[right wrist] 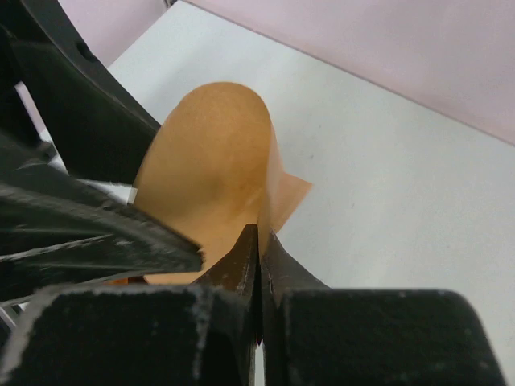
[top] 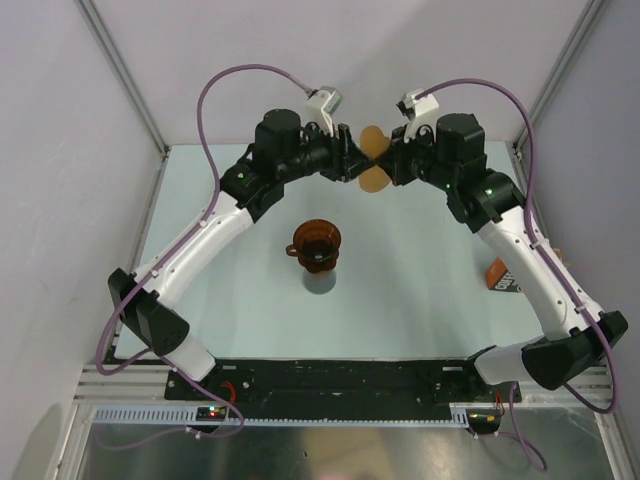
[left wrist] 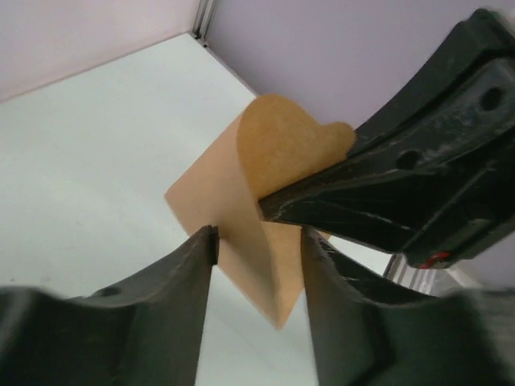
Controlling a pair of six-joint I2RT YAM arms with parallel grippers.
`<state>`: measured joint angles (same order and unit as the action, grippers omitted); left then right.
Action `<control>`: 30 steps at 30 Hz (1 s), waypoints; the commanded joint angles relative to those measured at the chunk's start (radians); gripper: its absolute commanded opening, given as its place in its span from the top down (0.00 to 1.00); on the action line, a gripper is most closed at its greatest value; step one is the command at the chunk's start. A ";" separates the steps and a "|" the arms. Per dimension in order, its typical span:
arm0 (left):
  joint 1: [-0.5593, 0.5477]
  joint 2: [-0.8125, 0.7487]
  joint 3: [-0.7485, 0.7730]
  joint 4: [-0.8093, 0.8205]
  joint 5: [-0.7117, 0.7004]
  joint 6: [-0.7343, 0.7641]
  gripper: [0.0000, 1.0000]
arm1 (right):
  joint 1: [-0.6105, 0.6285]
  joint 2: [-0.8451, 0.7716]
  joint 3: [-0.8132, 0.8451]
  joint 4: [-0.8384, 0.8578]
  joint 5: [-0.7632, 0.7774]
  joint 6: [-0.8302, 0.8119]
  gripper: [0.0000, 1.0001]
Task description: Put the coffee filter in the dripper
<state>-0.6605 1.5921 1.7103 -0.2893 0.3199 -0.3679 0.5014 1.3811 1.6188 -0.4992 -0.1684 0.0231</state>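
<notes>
From above, the left hand (top: pixel 352 160) and right hand (top: pixel 390 160) meet near the desk's (top: pixel 420 300) far edge with the filter (top: pixel 374 180) between them; their fingertips are hard to make out. The dripper (top: pixel 316 241) stands mid-desk on a grey object (top: pixel 321 281) that is mostly hidden. A bag (top: pixel 503 277) at the right edge is half covered by the right arm.

Left wrist: the left fingers (left wrist: pixel 189 273) stand narrowly apart, and the filter passes loosely between them.

Right wrist: the right fingers (right wrist: pixel 241 261) pinch the filter's edge; its lower part is hidden.
</notes>
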 commanded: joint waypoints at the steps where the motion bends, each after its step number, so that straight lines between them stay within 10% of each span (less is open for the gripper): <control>1: 0.033 -0.065 0.010 0.042 0.090 0.070 0.34 | -0.063 -0.052 -0.035 0.064 -0.121 -0.020 1.00; 4: 0.079 -0.112 -0.012 0.042 0.238 0.150 0.09 | -0.129 -0.077 -0.072 0.091 -0.289 -0.034 1.00; 8: 0.159 -0.199 -0.080 0.041 0.389 0.262 0.01 | -0.234 -0.118 -0.149 0.173 -0.610 -0.056 1.00; 18: 0.241 -0.331 -0.277 -0.171 0.547 0.691 0.01 | -0.342 -0.105 -0.200 0.362 -1.242 -0.051 1.00; 30: 0.053 -0.292 -0.211 -0.306 0.535 0.910 0.26 | -0.289 -0.108 -0.202 0.291 -1.347 -0.250 1.00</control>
<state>-0.5552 1.2919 1.4475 -0.5694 0.8234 0.4503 0.1967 1.2839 1.4193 -0.1883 -1.4460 -0.1177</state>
